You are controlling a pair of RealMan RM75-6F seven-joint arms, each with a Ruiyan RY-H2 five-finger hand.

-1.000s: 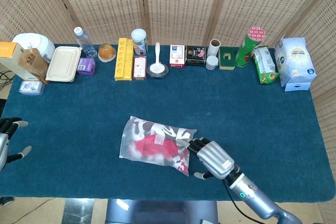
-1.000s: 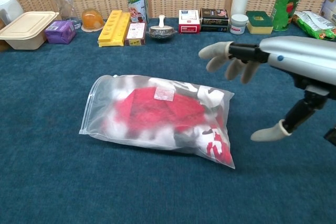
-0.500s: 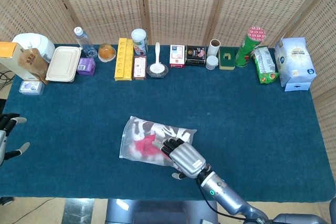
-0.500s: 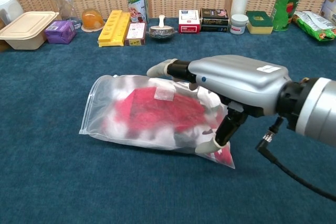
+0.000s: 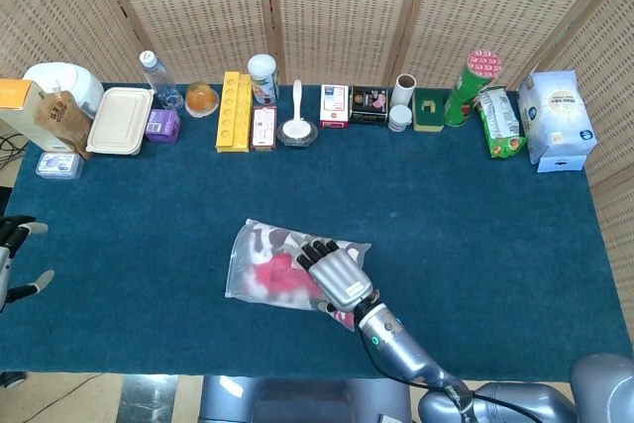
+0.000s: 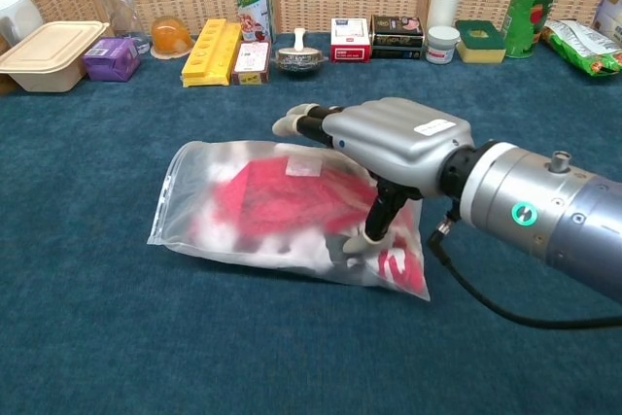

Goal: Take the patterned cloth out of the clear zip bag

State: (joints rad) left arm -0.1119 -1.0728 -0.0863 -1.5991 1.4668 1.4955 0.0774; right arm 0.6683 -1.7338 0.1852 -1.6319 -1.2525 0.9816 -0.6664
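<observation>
The clear zip bag (image 5: 256,263) (image 6: 209,230) lies flat on the blue table near the front edge. The patterned cloth (image 5: 269,274) (image 6: 267,203), red with white and black, is folded inside it. My right hand (image 5: 335,269) (image 6: 394,143) lies palm down over the bag's right half. Its fingers stretch across the top toward the far edge, and its thumb (image 6: 367,235) presses into the bag's near side. The bag's zip end points left, away from the hand. Over the table's left edge, my left hand (image 5: 12,255) hangs with fingers spread and nothing in it.
Along the back edge stand a lidded container (image 5: 119,120), a water bottle (image 5: 154,74), a yellow tray (image 5: 234,111), a bowl with a spoon (image 5: 297,129), small boxes (image 5: 369,104), a green can (image 5: 471,86) and a white pack (image 5: 557,118).
My right hand has swung left from beside the bag's right end onto the bag and now presses on it. The bag's right edge has bunched slightly. The left hand barely moved.
</observation>
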